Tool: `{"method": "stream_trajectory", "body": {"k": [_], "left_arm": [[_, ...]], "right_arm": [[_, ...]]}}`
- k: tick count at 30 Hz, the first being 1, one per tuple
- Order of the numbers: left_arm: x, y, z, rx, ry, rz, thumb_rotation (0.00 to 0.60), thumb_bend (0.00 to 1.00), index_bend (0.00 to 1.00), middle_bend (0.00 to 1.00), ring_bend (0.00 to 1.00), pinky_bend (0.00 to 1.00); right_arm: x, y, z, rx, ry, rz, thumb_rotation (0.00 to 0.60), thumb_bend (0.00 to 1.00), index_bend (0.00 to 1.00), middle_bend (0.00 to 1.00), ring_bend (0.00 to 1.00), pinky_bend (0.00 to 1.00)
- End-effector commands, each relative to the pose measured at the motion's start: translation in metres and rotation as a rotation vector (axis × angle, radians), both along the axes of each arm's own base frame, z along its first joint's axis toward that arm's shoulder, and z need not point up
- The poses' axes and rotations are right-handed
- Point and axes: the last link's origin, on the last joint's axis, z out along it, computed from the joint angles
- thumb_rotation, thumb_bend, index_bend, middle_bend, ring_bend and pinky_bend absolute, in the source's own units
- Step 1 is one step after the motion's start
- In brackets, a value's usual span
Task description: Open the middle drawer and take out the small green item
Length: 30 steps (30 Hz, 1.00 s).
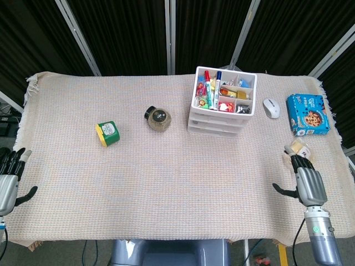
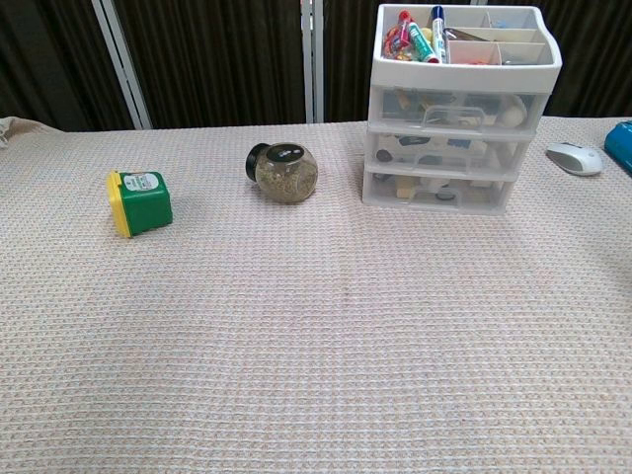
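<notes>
A white three-drawer organizer (image 1: 221, 113) (image 2: 449, 118) stands at the back right of centre, its top tray full of markers and small items. Its middle drawer (image 2: 444, 153) is closed, and I cannot make out a small green item through its clear front. My right hand (image 1: 306, 183) hovers open over the table's front right edge, fingers pointing away from me. My left hand (image 1: 8, 180) is open at the front left edge, partly cut off by the frame. Neither hand appears in the chest view.
A green and yellow box (image 1: 108, 133) (image 2: 140, 202) lies at the left. A round glass jar (image 1: 159, 118) (image 2: 284, 172) sits left of the organizer. A white mouse (image 1: 270, 107) (image 2: 575, 157), a blue cookie box (image 1: 307, 113) and a wrapped snack (image 1: 298, 148) are at the right.
</notes>
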Motion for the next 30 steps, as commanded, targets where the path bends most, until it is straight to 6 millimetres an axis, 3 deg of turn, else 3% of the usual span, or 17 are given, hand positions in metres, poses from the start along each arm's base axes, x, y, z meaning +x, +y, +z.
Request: {"method": "stream_trajectory", "body": {"k": [1,4,10,18,30], "left_arm": [[0.0,0.001,0.0,-0.002,0.0,-0.002,0.6,0.28,0.0,0.0,0.0,0.0],[0.001,0.002,0.0,-0.004,-0.001,-0.003,0.6,0.28,0.0,0.0,0.0,0.0],[0.001,0.003,0.0,-0.008,-0.002,-0.006,0.6,0.28,0.0,0.0,0.0,0.0],[0.001,0.004,0.0,-0.011,-0.004,-0.006,0.6,0.28,0.0,0.0,0.0,0.0],[0.0,0.004,0.0,-0.013,-0.007,-0.007,0.6,0.28,0.0,0.0,0.0,0.0]], "right_arm": [[0.03,-0.027,-0.019,0.107,-0.38,-0.101,0.6,0.12,0.13,0.63,0.66,0.57],[0.042,-0.038,-0.028,0.184,-0.567,-0.168,0.6,0.14,0.13,0.74,0.76,0.65],[0.065,-0.065,-0.051,0.311,-0.873,-0.277,0.6,0.18,0.13,0.77,0.79,0.66],[0.071,-0.099,-0.081,0.315,-1.07,-0.387,0.6,0.19,0.14,0.78,0.79,0.66],[0.08,-0.115,-0.116,0.294,-1.213,-0.458,0.6,0.22,0.19,0.78,0.79,0.66]]}}
